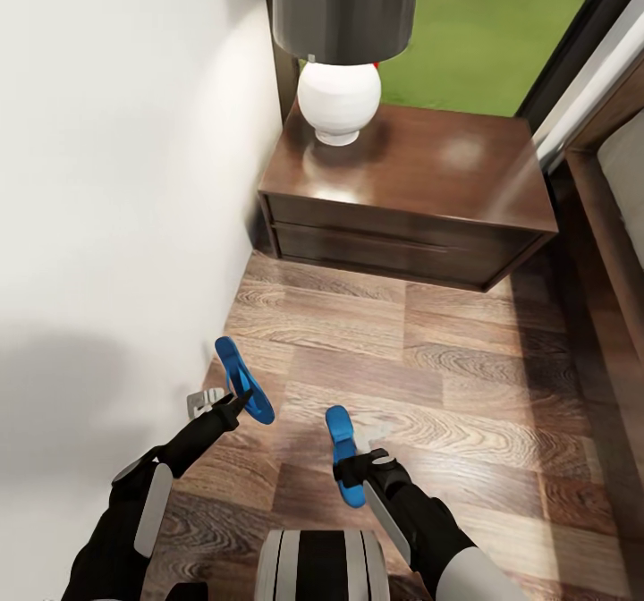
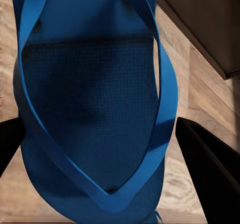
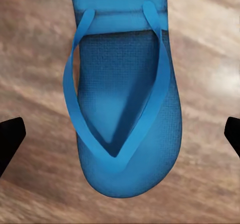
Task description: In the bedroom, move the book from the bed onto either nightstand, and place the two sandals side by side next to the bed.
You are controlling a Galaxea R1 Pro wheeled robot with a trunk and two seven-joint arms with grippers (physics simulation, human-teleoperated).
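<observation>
Left hand (image 1: 234, 402) grips sandal (image 1: 243, 379); right hand's jaws are open.

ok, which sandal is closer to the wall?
The sandal at the left claw: that blue flip-flop sits by the white wall. The other sandal, at the right claw, is farther out on the floor.

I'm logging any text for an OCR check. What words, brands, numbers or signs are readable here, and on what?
None can be read.
The sandal at the left gripper: plain blue textured sole and straps, no brand mark.
The sandal at the right gripper: the same, unmarked.
The nightstand and lamp: no lettering or labels.
</observation>
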